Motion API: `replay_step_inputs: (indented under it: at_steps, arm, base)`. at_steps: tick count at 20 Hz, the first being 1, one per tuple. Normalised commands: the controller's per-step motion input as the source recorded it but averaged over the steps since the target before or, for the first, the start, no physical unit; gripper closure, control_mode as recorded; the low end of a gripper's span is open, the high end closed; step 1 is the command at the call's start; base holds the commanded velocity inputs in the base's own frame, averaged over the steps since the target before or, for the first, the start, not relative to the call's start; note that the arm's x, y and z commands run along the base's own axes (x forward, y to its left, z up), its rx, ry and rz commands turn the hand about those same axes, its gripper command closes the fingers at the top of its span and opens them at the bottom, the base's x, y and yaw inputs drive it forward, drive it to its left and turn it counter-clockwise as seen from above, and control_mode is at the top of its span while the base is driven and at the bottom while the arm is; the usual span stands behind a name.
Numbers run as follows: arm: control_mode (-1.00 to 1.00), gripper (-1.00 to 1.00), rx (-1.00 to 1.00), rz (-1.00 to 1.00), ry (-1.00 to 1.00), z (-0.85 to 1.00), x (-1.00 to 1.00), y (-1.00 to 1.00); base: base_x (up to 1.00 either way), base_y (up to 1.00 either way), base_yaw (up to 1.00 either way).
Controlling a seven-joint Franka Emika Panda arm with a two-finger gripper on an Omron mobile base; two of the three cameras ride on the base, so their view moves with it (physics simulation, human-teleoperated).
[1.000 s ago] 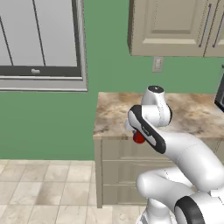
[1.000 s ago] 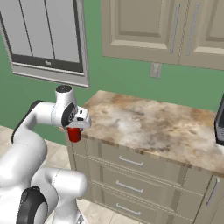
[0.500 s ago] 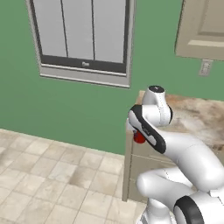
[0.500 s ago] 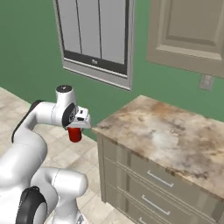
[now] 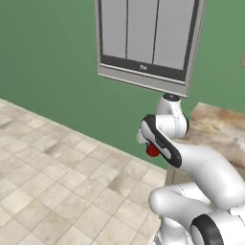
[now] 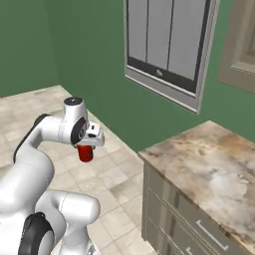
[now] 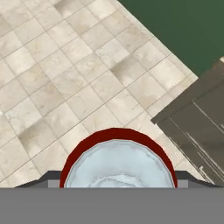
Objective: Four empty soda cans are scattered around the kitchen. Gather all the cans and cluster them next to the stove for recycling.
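No legible text or labels

Soda can: deep red body, pale silver-blue top.
Wall: flat dark green.
Floor: beige square tiles, mottled with darker brown patches, thin pale grout lines.
Counter: speckled tan and brown stone top, grey-olive drawer fronts with silver handles.
Window: grey panes, dark lower band, light grey frame.
Arm: white with dark joints.

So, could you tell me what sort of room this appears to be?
Most likely a kitchen: a granite-look counter over drawers, a tiled floor and a window in a green wall.
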Motion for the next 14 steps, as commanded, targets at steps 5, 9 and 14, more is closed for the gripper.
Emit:
replay_step_inputs:
  at_steps: [5, 9, 14]
  arm:
    - [1.00, 1.00, 0.00, 0.00, 0.00, 0.00, 0.00, 0.00]
    - [1.00, 1.00, 0.00, 0.00, 0.00, 0.00, 0.00, 0.00]
    - [1.00, 1.00, 0.00, 0.00, 0.00, 0.00, 0.00, 0.00]
  base:
    - [-0.16, 0.01, 0.50]
    - [-0.29, 0.06, 0.46]
    - [-0.45, 0.30, 0.37]
